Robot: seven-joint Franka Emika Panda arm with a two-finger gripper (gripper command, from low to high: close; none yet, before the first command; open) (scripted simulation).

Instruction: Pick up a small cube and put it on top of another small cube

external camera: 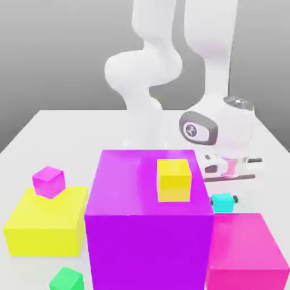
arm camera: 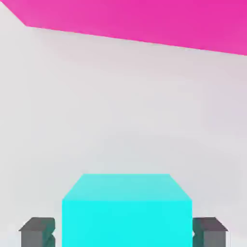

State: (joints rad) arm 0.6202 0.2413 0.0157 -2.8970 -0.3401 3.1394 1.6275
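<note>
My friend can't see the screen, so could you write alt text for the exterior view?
A white robot arm reaches down behind a pink block, its hand at a small cyan cube. Beside the pink block stands a big purple block.

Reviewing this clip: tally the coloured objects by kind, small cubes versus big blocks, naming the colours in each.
Small cubes: 4 (magenta cube, yellow cube, cyan cube, green cube)
Big blocks: 3 (yellow block, purple block, pink block)
Total: 7
</note>
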